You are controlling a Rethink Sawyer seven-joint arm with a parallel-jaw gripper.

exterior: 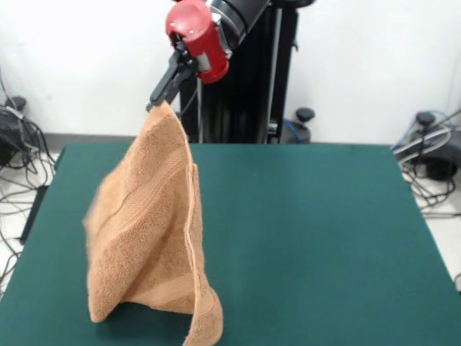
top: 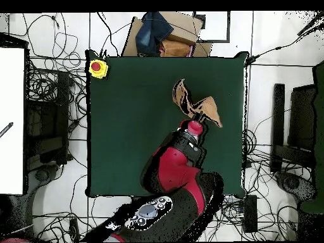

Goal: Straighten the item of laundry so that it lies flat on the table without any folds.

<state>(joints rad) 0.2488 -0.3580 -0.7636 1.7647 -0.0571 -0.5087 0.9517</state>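
Item: towel (exterior: 148, 231), peach-orange terry cloth, hemmed, with a flat woven band visible across its face. It hangs directly below the pincer (exterior: 160, 96), gripped at one corner or edge point at its top, and widens downward into a rough triangular drape. Long axis: close to vertical, apex at the pincer, leaning slightly away from it toward the lower end. The lower part appears to rest on the tabletop (exterior: 310, 238), where one bottom corner curls under itself; a lengthwise fold runs down the hanging cloth. In the overhead view the towel (top: 196, 104) shows as a crumpled shape just beyond the pincer tip, toward the tabletop's far side from the robot's base.

Holder: pincer, clenched on the towel's top point, carried on the red and black arm (top: 180, 158).

Reason for the hold, as a judgement: lifting by one point lets the cloth's weight pull the folds out, so that it could then be dragged or lowered flat. The task is not yet done; the towel is upright and folded, not lying flat.

Surroundings: a yellow box with a red button (top: 97, 68) sits at a tabletop corner, well apart from the pincer.
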